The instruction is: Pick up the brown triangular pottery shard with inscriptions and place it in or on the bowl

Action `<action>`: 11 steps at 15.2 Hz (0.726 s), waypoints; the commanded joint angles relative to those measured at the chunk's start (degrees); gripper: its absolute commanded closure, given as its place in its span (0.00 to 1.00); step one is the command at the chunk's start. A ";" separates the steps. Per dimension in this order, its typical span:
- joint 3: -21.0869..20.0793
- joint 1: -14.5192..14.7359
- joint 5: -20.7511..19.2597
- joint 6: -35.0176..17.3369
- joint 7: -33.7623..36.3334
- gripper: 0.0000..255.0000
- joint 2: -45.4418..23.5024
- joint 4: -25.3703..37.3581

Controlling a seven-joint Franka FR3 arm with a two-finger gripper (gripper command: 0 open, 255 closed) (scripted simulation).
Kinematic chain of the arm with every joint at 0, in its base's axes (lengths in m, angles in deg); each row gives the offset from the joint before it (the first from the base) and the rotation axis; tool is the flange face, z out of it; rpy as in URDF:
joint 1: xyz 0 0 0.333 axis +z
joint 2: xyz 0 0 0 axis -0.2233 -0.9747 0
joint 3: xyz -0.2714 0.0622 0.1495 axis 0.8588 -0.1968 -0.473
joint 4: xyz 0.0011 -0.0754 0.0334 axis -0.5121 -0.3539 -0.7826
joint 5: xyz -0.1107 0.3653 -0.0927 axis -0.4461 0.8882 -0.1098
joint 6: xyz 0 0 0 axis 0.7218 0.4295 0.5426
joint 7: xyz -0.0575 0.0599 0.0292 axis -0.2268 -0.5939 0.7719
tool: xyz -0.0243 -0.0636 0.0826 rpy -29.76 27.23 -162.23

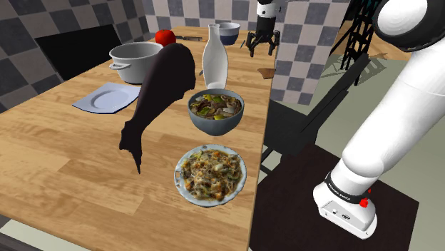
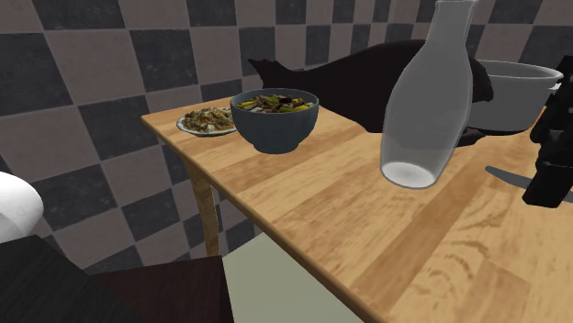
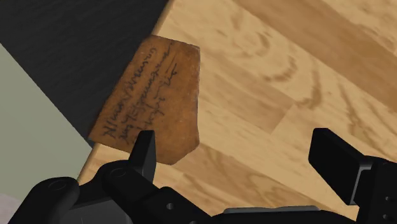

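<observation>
Shoulder view: the gripper (image 1: 264,48) hangs over the far end of the wooden table (image 1: 64,157), fingers spread and holding nothing. The shard (image 1: 267,72) lies beneath it at the table's right-hand edge, a small brown piece. A pale bowl (image 1: 229,30) stands just beyond the gripper on the view's left, beside a white carafe (image 1: 215,58). Nearer the camera are a blue bowl of food (image 1: 215,110), a plate of food (image 1: 210,175), a large dark fish-like object (image 1: 160,89), a grey pot (image 1: 134,60) and a white plate (image 1: 107,98); all are well apart from the shard. Second exterior view: the carafe (image 2: 430,92) stands in front, with the bowl of food (image 2: 275,119) and the dark object (image 2: 367,83) behind. Wrist view: the shard (image 3: 149,98) lies flat, its long axis along the table edge and one long side at or just over it. Its broad end faces the gripper (image 3: 238,159). It lies near one open finger (image 3: 145,153), not between the two. Dark handwritten lines run lengthwise across its brown face.
</observation>
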 commanded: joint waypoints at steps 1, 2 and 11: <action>0.21 -0.22 0.44 -0.85 0.69 0.00 -1.95 1.22; 0.21 -0.21 0.44 -1.63 0.69 0.00 -1.92 0.41; 0.18 -0.18 0.46 -5.91 0.67 0.00 -1.98 -3.81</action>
